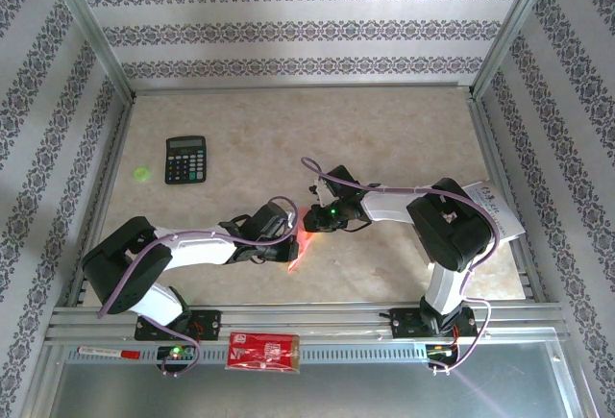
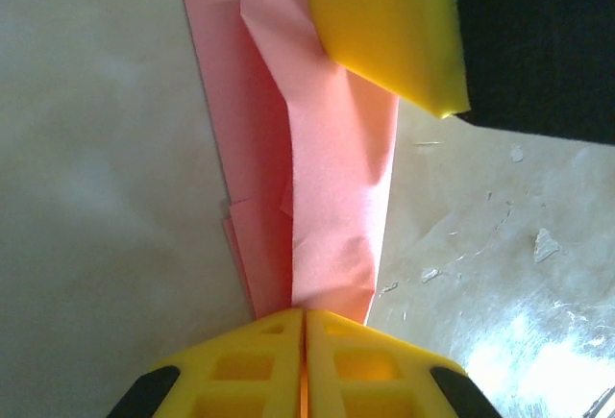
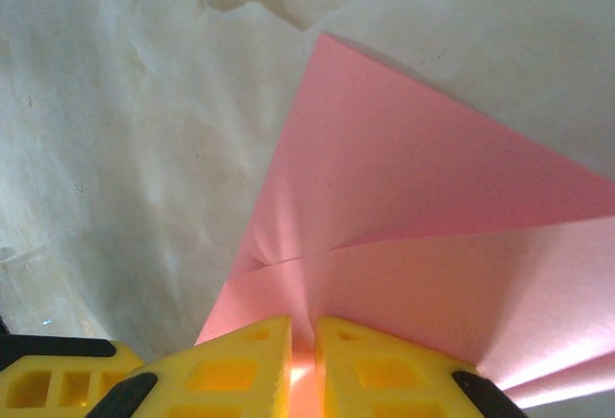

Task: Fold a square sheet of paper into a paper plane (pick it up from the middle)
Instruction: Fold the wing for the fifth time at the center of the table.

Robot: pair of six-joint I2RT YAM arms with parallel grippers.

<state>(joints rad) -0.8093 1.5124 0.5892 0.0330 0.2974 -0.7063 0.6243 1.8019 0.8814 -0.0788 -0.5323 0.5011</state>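
A black calculator (image 1: 185, 159) lies flat on the beige table (image 1: 384, 120), toward the far left. A small green round thing (image 1: 142, 174) is just to its left. A white printed leaflet (image 1: 502, 212) lies at the right edge. A red packet (image 1: 263, 351) rests on the near metal rail.

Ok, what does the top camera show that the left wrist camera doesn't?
Top camera adds the whole layout: the left arm and right arm meeting mid-table, the calculator, the red packet on the front rail, the white leaflet at right. Left wrist camera adds detail: the left pincer shut on the narrow end of the pink paper, its long creases, a yellow finger of the right pincer at the far end. Both show the pink paper and the table.
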